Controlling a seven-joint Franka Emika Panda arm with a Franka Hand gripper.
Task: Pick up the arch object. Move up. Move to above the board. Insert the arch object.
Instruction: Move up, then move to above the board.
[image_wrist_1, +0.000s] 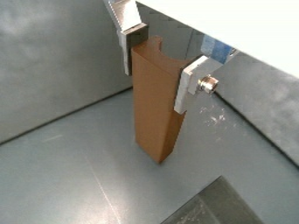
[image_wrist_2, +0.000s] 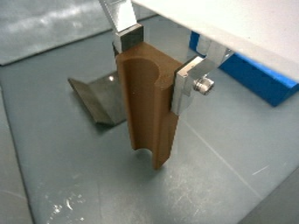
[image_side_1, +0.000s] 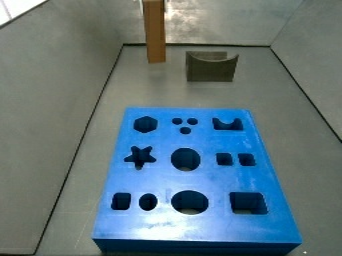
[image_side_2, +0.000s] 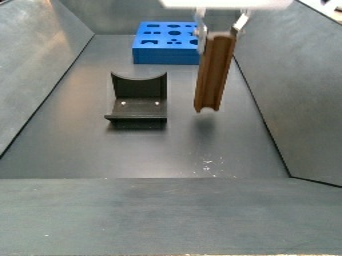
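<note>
The arch object (image_side_2: 215, 68) is a tall orange-brown wooden block, held upright. My gripper (image_side_2: 221, 22) is shut on its upper end, with one silver finger (image_wrist_1: 191, 82) on each side, as both wrist views show (image_wrist_2: 160, 63). A rounded notch shows in the block's top (image_wrist_2: 149, 66). Its lower end is clear of the grey floor. In a side view the block (image_side_1: 154, 30) is at the far end and the gripper is out of frame. The bright-blue board (image_side_1: 194, 170) with its dark cut-outs lies apart from the block and also shows in another side view (image_side_2: 167, 40).
The dark fixture (image_side_2: 138, 100) stands on the floor beside the block, between it and a side wall; it also shows in a side view (image_side_1: 210, 66) and a wrist view (image_wrist_2: 100, 103). Sloping grey walls (image_side_2: 40, 80) enclose the floor.
</note>
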